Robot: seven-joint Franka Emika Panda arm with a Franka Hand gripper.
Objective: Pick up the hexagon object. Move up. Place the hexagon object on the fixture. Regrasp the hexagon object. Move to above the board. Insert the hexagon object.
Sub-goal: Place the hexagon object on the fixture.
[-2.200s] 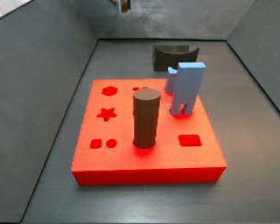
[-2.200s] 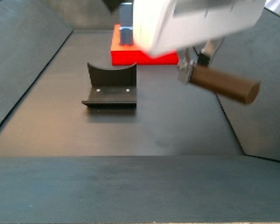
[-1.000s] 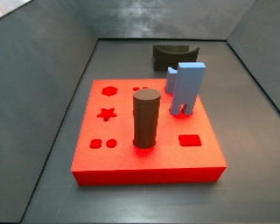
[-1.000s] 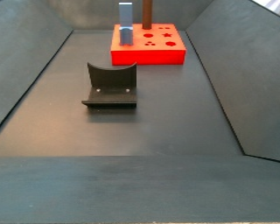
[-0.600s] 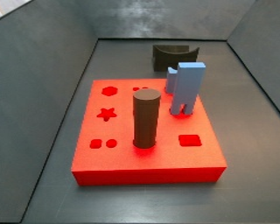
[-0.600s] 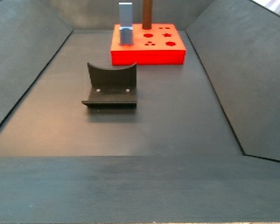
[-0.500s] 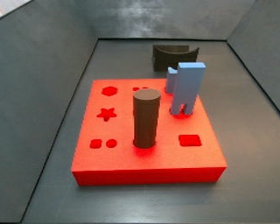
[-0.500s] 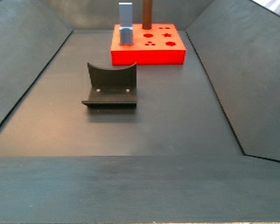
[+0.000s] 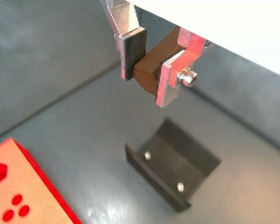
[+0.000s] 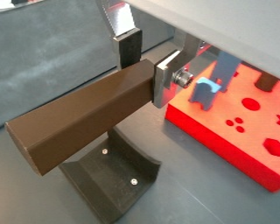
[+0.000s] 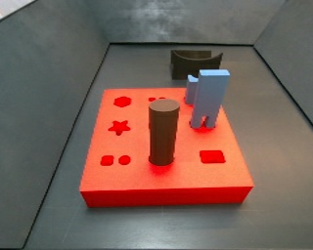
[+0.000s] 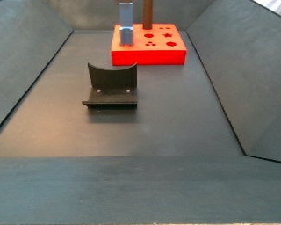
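The board (image 11: 166, 156) lies flat on the grey floor (image 12: 143, 123), carrying a dark round peg (image 11: 163, 133) and a light-blue block (image 11: 209, 100); its hexagon hole (image 11: 121, 100) sits at about 10 o'clock from the peg. The fixture (image 12: 111, 85) stands apart from the board, bare. The gripper (image 10: 147, 63) is out of both side views; in both wrist views it hangs above the fixture, fingers (image 9: 171, 76) clamped on the rod (image 10: 90, 117), probably the hexagon one
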